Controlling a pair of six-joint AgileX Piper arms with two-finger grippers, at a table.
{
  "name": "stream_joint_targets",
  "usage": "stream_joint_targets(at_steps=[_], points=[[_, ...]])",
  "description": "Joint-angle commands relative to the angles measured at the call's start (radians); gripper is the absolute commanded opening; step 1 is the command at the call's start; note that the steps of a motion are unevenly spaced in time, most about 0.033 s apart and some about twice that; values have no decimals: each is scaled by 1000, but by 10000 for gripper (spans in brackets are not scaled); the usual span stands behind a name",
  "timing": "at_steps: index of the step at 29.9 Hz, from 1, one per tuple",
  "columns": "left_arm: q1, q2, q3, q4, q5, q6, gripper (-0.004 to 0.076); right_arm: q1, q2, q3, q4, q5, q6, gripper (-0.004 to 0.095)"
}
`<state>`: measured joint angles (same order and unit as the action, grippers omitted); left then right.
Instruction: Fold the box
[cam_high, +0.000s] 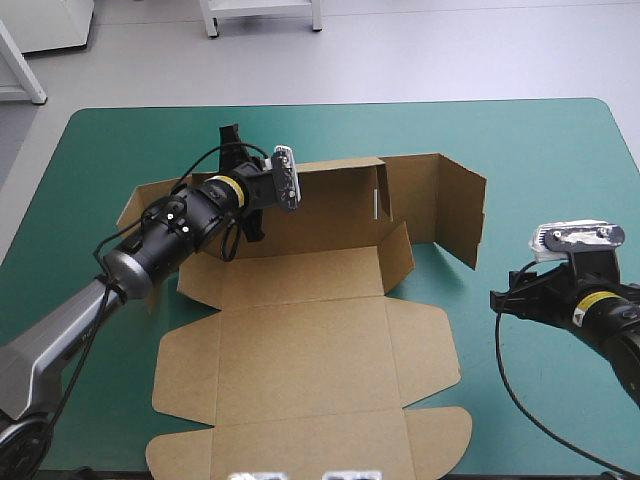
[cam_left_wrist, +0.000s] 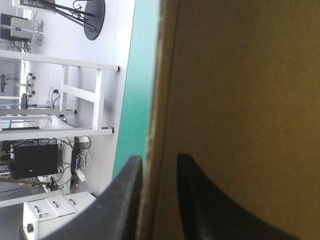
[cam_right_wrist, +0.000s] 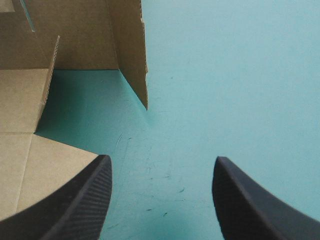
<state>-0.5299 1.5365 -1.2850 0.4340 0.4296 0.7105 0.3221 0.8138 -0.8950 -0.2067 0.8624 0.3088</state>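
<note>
The brown box (cam_high: 300, 350) lies open in the middle of the table, its base and front flaps flat and its back wall (cam_high: 330, 205) raised. A side panel (cam_high: 460, 215) stands bent forward at the wall's right end. My left gripper (cam_high: 262, 190) is at the left part of the back wall's top edge. In the left wrist view it (cam_left_wrist: 159, 165) is partly open at the box (cam_left_wrist: 240, 100), the board's edge between the fingers. My right gripper (cam_high: 510, 297) hovers to the right of the box. In its wrist view it (cam_right_wrist: 161, 162) is open over bare cover, the standing panel (cam_right_wrist: 131, 50) ahead.
The teal-green cover (cam_high: 540, 150) shows bare along the far edge and on the right side around my right arm. The box's rounded front flap (cam_high: 440, 440) reaches close to the table's near edge.
</note>
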Motion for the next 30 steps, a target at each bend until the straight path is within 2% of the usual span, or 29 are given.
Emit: stream_joint_targets(at_steps=[1, 3, 7, 13, 16, 20, 28, 30], points=[[-19, -49, 47, 24, -69, -167, -8, -4, -2, -58, -20, -49, 7, 554], [-19, -43, 47, 26, -54, -224, -8, -4, -2, -72, -14, -49, 7, 551], [-19, -43, 57, 46, -39, -199, -8, -4, 15, -95, -17, -48, 7, 490], [-20, -101, 154, 145, -227, -297, -9, -4, 124, -165, -9, -41, 7, 464], [-20, -113, 204, 282, -252, -368, -9, -4, 189, -228, -9, -39, -4, 463], [-20, -113, 257, 442, -252, -495, -9, -4, 297, -363, 7, -34, -40, 463], [-23, -116, 263, 723, -241, -796, -9, -10, 579, -751, 54, 48, -146, 462], [-32, -116, 263, 771, -240, -834, -8, -38, 667, -853, 101, 69, -179, 462]])
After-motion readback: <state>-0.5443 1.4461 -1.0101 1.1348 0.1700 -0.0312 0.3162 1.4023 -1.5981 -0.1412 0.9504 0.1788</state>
